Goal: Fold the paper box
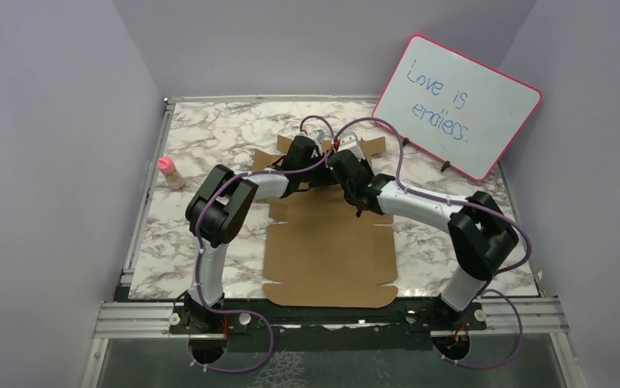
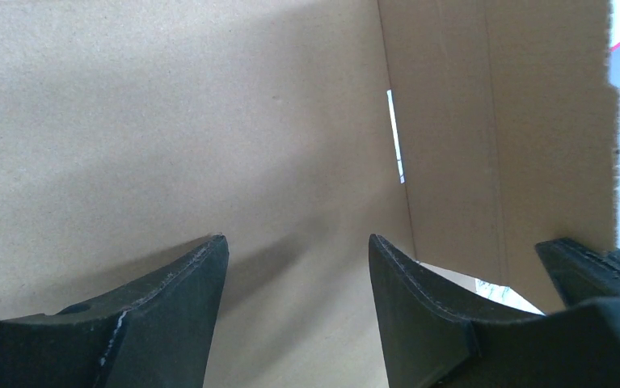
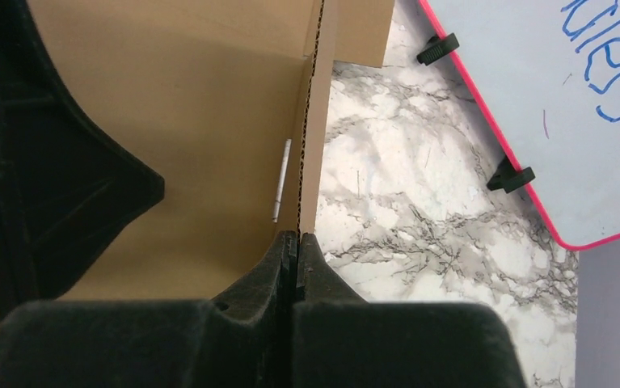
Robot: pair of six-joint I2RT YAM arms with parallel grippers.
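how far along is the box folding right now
Early. Done: one far-end flap of the paper box stands upright. In hand: the right pincer is shut on that flap's edge; the left pincer hovers open above the cardboard. Left: the near part lies flat on the table, unfolded.

1. my left pincer hangs with jaws spread over the paper box; a raised flap walls off its right side.
2. my right pincer is clamped on that flap's edge, close beside the left one, crowding it.
3. beyond the flap, bare bench runs to the whiteboard, which blocks the far right corner.
4. the left side of the bench is free but for a pink-capped bottle near its edge.
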